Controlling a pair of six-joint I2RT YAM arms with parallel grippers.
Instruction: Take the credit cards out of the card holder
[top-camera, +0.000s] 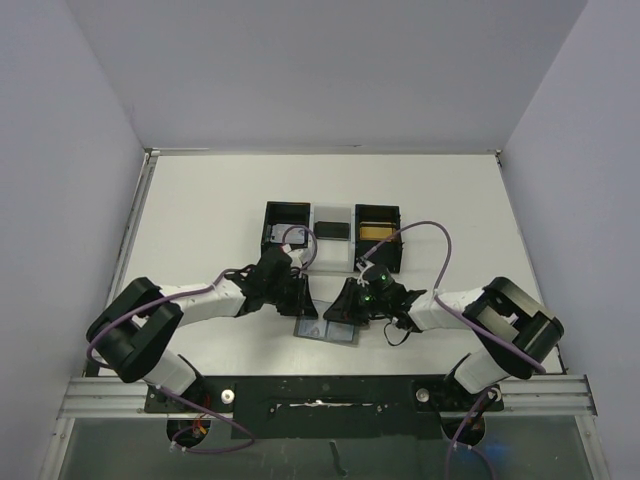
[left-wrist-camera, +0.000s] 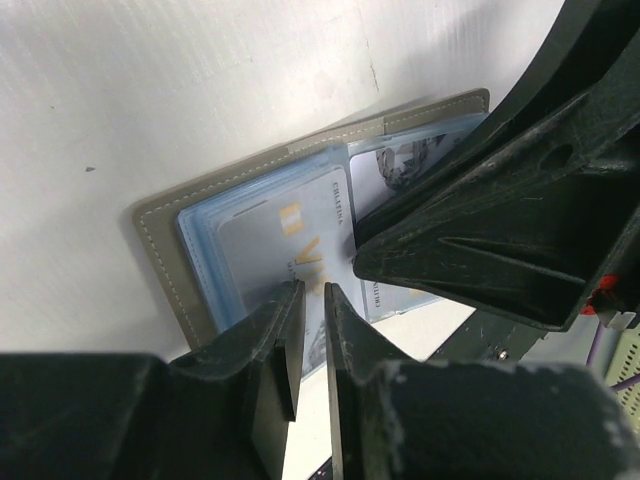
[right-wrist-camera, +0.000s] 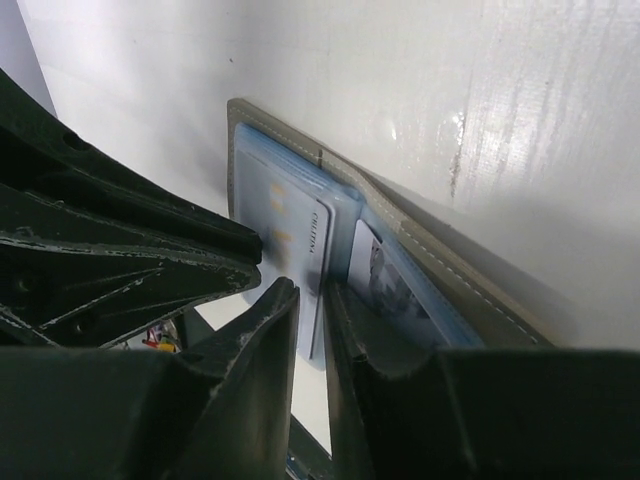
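Note:
The grey card holder (top-camera: 328, 331) lies open and flat on the white table between my two grippers. Its grey stitched border (left-wrist-camera: 160, 250) frames blue sleeves. A pale credit card (left-wrist-camera: 270, 240) in the left panel lies inside its sleeve; it also shows in the right wrist view (right-wrist-camera: 280, 215). A second card (left-wrist-camera: 400, 165) sits in the right panel. My left gripper (left-wrist-camera: 312, 295) is shut to a thin slit, tips down on the left card. My right gripper (right-wrist-camera: 312, 290) is also shut to a slit, at that card's right edge by the fold.
A black-and-white three-compartment tray (top-camera: 268, 225) stands behind the holder, with a dark card (top-camera: 332, 228) in its middle slot and something yellow (top-camera: 375, 232) in the right one. The right gripper's finger (left-wrist-camera: 480, 240) sits close beside my left gripper. Grey walls enclose the table.

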